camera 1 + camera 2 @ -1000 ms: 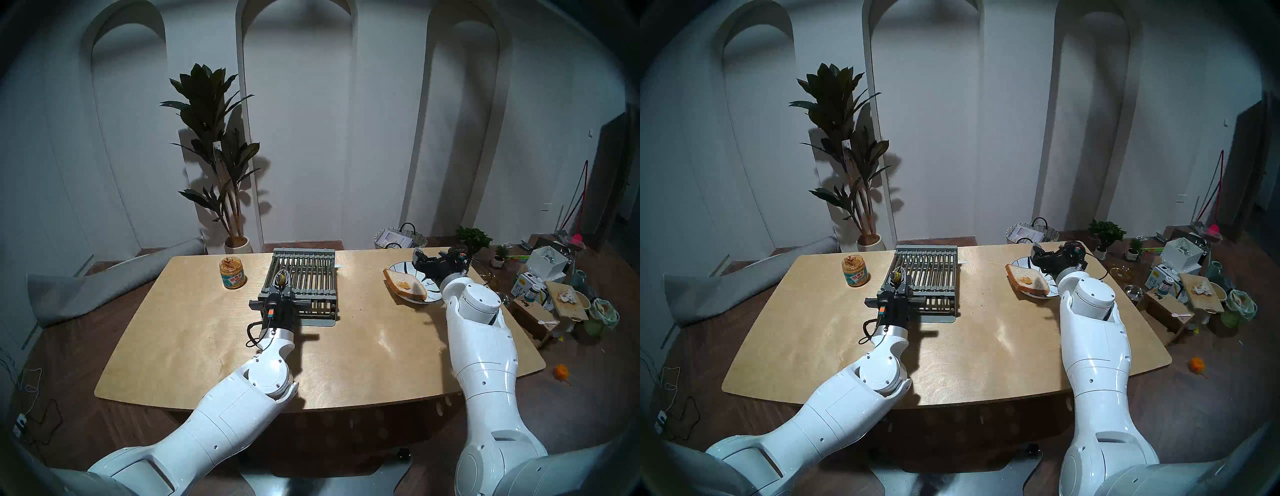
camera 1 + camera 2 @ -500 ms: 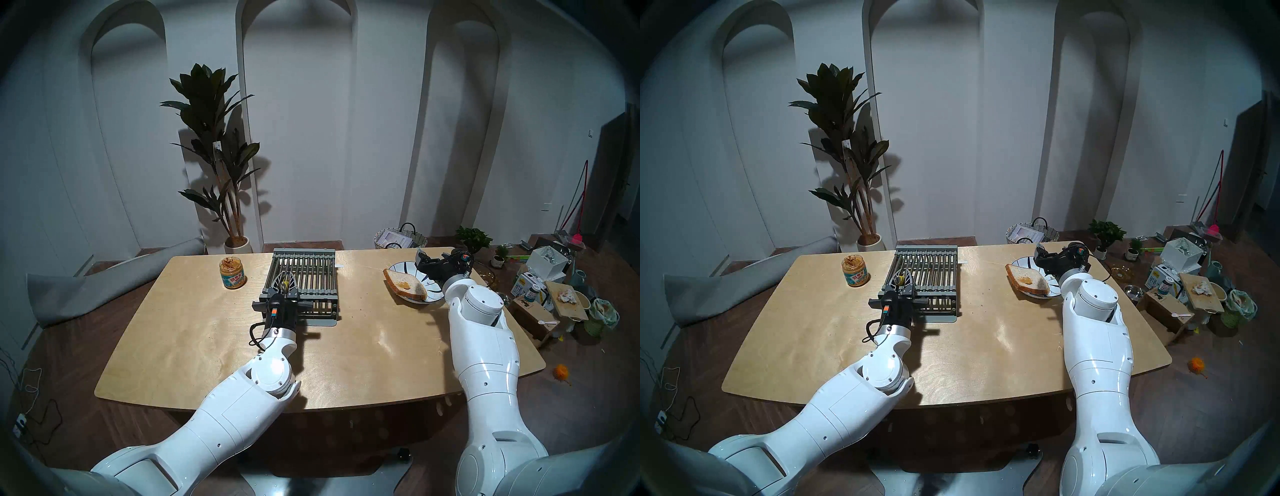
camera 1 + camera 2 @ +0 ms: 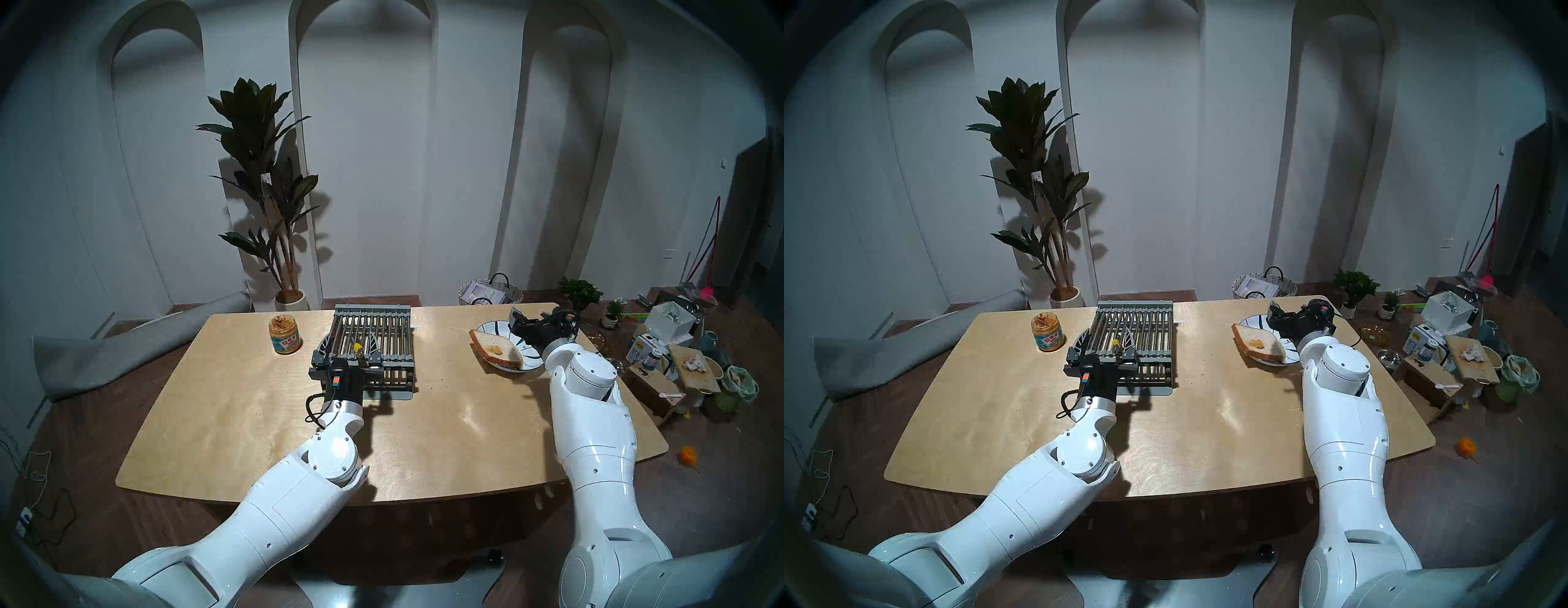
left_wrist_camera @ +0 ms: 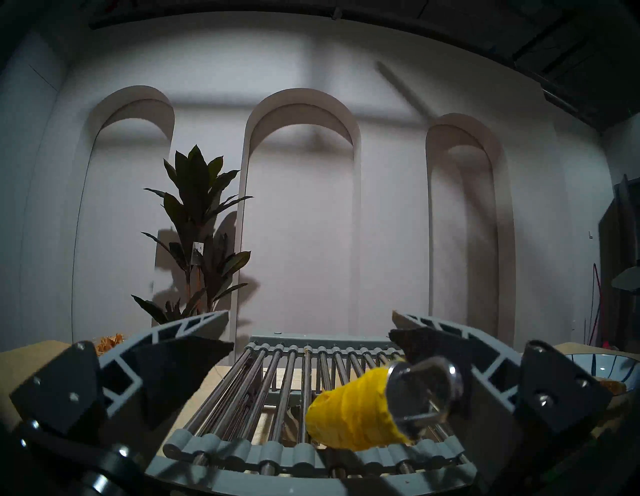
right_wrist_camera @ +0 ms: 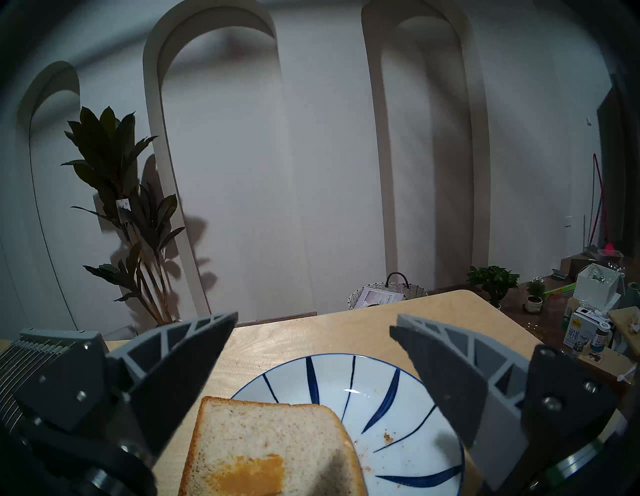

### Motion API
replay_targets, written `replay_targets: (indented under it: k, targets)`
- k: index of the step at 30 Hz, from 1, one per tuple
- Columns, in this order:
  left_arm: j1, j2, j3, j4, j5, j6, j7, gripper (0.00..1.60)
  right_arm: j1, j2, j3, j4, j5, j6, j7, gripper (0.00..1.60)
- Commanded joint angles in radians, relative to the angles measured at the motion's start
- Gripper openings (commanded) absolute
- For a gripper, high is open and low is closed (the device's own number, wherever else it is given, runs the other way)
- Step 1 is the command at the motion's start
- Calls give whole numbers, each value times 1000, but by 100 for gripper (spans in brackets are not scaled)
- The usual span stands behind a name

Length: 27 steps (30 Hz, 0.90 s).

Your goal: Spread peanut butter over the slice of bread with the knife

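On the wooden surface point(image 3: 237, 424) we see the grey rack point(image 3: 382, 335) under our left tool point(image 3: 348, 344), whose fingers stand apart. Below our right tool point(image 5: 311, 350), also spread wide, sits the striped plate point(image 5: 391, 408) bearing the slice of bread point(image 5: 263, 436) with a smear of peanut butter point(image 5: 249, 474). The knife point(image 4: 353, 412) lies on the rack between our left fingers, ungripped.
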Motion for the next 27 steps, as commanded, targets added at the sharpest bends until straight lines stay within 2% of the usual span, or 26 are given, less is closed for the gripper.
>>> replay_targets:
  k: [1,5,14,18,19,20,27]
  targets:
    - [13,26,-11,-111,21,-4,21,160,14,-2,-5,-29,-2,0,-3,160]
    - [23,27,-11,-163,44,-29,42,160,17,-1,-8,-27,-3,4,-3,160]
    - [39,45,-11,-277,36,-62,36,160,24,3,-14,-20,-2,7,-3,160]
    - [29,87,-28,-327,37,-51,25,160,25,11,-25,-21,-13,11,-3,160]
    - [28,119,-42,-357,32,-47,12,160,28,11,-35,-24,-19,12,-4,160]
    - [25,127,-54,-362,29,-41,15,160,30,10,-41,-28,-21,16,-2,160]
    - [50,225,-115,-461,12,11,-25,160,47,6,-67,-64,-25,6,22,160]
